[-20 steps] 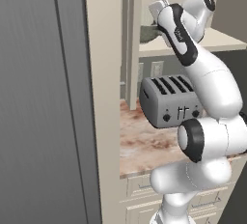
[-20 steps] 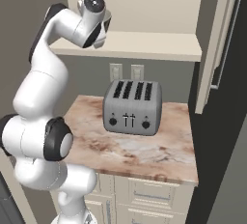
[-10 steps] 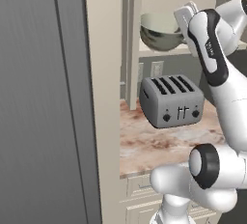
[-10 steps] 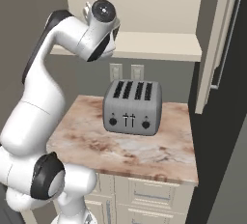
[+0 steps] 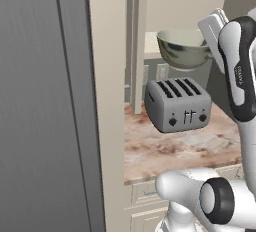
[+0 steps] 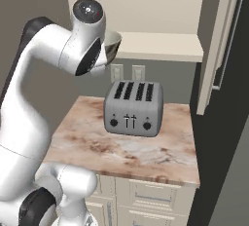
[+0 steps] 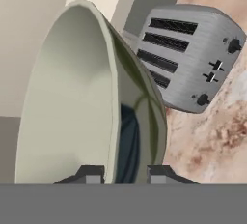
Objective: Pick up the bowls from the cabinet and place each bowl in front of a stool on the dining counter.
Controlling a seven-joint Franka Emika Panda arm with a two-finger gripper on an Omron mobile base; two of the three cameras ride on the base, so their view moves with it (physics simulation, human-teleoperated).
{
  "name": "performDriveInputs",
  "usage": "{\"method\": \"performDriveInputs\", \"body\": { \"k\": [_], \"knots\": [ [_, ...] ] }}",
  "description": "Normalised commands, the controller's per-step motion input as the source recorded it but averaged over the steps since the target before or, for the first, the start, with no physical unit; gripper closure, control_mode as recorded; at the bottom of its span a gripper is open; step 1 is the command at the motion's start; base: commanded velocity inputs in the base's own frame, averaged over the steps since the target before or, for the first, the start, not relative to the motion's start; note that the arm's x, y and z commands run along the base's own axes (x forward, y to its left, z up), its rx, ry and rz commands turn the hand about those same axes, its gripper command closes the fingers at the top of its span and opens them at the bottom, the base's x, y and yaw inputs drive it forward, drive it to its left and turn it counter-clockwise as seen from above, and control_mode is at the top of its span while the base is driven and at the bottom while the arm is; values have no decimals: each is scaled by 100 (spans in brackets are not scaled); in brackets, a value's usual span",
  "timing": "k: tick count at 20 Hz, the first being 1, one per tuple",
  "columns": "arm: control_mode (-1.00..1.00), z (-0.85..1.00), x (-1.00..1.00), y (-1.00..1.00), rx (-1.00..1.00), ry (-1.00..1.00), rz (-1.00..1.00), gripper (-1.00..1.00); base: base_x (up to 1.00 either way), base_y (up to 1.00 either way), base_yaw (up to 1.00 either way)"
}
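Observation:
A deep bowl [image 5: 182, 48], grey-green outside and pale cream inside, hangs in the air above the toaster, just in front of the cabinet shelf [image 6: 160, 45]. My gripper [image 7: 123, 175] is shut on its rim, one finger inside the bowl [image 7: 72, 102] and one outside. From the right base view the bowl [image 6: 113, 45] shows partly behind my forearm. The stool and the dining counter are out of view.
A silver four-slot toaster [image 5: 177, 103] [image 6: 132, 108] [image 7: 188, 56] stands on a narrow marbled worktop [image 6: 126, 147] under the shelf. A tall dark grey panel [image 5: 45, 101] and a beige upright [image 5: 107, 101] close the left. A beige door [image 6: 219, 45] with a handle stands at the right.
The arm has swung back from the shelf, bringing the bowl out of the cabinet and slightly lower, over the toaster. The grip has stayed the same.

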Motion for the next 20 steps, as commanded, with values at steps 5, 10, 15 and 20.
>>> {"method": "performDriveInputs", "body": {
  "k": [5,10,15,20],
  "knots": [
    [-100,-15,-87,-2,0,10,-3,100,0,0,0],
    [-100,-22,-81,0,-6,6,0,100,0,0,0],
    [-100,-23,-72,0,-8,7,0,100,0,0,0],
    [-100,-37,-15,0,-3,0,0,100,0,0,0]
  ]
}}
